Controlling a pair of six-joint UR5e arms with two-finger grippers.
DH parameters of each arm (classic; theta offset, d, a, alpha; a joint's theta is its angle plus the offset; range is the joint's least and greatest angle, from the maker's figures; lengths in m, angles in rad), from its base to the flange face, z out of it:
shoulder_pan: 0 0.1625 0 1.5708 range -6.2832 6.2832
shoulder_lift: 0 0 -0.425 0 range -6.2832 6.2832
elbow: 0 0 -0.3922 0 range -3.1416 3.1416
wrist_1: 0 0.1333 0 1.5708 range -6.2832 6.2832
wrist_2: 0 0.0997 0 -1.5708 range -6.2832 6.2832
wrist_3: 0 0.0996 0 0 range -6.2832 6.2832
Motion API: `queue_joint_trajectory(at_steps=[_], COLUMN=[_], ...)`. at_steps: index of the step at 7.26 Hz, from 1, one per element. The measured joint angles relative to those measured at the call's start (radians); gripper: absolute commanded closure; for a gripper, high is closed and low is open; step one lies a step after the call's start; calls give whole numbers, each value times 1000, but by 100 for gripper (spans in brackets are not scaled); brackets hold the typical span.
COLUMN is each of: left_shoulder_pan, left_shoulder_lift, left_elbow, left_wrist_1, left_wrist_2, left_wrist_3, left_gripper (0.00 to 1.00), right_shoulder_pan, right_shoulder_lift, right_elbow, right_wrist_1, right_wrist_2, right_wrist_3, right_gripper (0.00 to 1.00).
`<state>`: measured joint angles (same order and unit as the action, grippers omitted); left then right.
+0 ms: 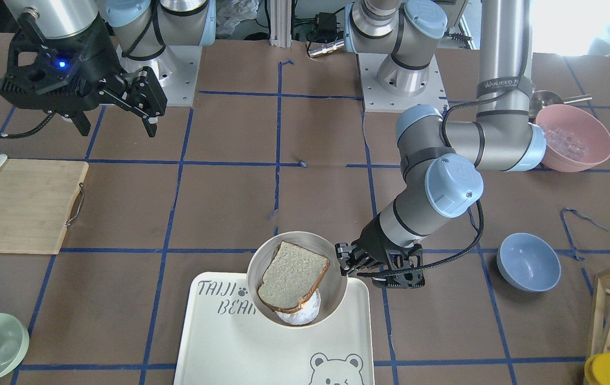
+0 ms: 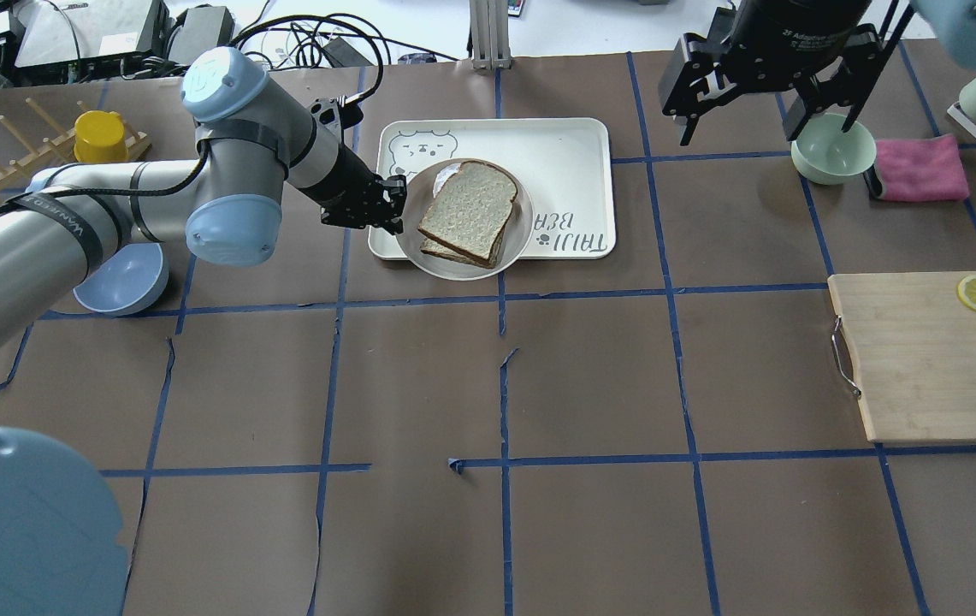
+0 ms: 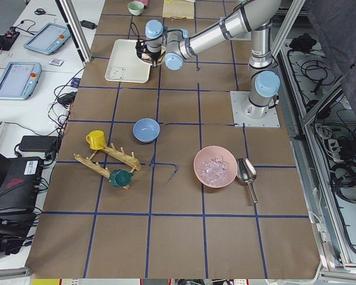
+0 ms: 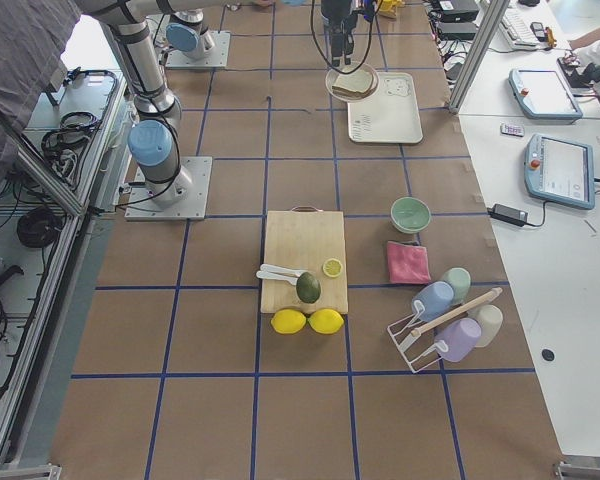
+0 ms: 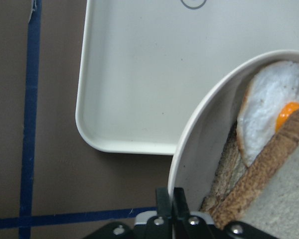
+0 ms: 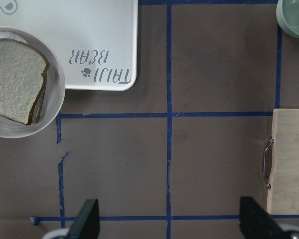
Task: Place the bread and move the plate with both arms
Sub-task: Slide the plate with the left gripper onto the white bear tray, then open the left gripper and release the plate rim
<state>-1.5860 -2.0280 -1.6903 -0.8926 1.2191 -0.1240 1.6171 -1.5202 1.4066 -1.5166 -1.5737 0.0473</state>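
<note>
The bread (image 2: 468,208) lies on top in the cream plate (image 2: 453,265), over a fried egg (image 5: 269,114) and a second slice. The plate is held in the air, half over the near edge of the bear tray (image 2: 573,145). My left gripper (image 2: 389,201) is shut on the plate's rim on its left side; the left wrist view shows the fingers (image 5: 165,201) pinching the rim (image 5: 189,144). From the front the bread (image 1: 293,275), the plate (image 1: 262,251) and the left gripper (image 1: 345,262) show too. My right gripper (image 2: 740,128) is open and empty, high up, well to the plate's right.
A pale green bowl (image 2: 830,150) and a pink cloth (image 2: 919,167) lie under and beside the right gripper. A wooden cutting board (image 2: 932,359) with a lemon slice is at the right. A blue bowl (image 2: 120,278) and a rack with a yellow cup (image 2: 100,135) are at the left.
</note>
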Motion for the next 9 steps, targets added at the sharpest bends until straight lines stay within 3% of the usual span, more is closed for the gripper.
queue_joint_trajectory(at_steps=[2,5,6,7,9], left_shoulder_pan=[1,-2,-7,-14,-28], left_shoulder_lift=[-99,-192,-207,-214,-199], left_elbow=[103,175,187,192,192], left_wrist_1=[-1,7,8,23,68], left_wrist_2=[-25,-30,-31,-32,-28], left_wrist_3=[11,-7,-21,-38,-53], left_gripper=[100,100,19,0,0], right_shoulder_pan=[0,0,0,0,-1], right_shoulder_lift=[0,1,1,1,1], right_elbow=[1,1,1,1,7], right_wrist_1=[3,3,4,4,3], right_wrist_2=[0,1,1,1,1], right_wrist_3=[0,-1,-1,-1,-1], right_gripper=[0,0,0,0,0])
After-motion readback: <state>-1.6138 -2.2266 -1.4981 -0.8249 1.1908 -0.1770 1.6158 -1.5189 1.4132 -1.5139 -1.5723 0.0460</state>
